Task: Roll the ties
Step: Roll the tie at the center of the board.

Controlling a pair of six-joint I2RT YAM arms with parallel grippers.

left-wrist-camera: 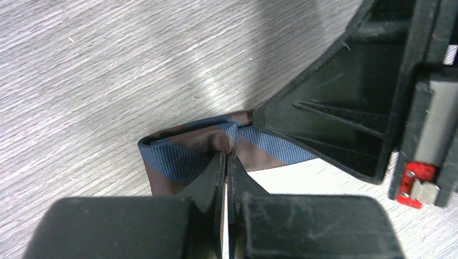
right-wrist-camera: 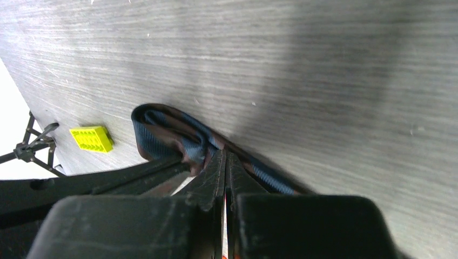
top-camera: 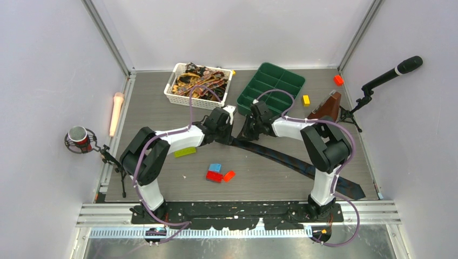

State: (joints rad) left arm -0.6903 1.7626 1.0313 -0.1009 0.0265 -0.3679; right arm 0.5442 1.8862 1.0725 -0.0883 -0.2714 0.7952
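At the right claw (right-wrist-camera: 224, 162), the tie (right-wrist-camera: 154, 141) disappears beneath the blurred fingers (right-wrist-camera: 208, 181) and the picture's lower edge, and its further run cannot be traced. At the left claw (left-wrist-camera: 226, 161), the folded fabric is covered below by the pinched fingertips (left-wrist-camera: 213, 175) and, to their right, by the right claw's black body. Overhead, the heap in the basket (top-camera: 186, 100) beyond the left claw is too tangled and small to separate into items.

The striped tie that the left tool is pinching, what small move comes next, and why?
Probably roll the folded end over toward the tail. The left tool is shut on the tie at its first fold and the right tool is shut empty beside it, while the rest lies unrolled across the table.
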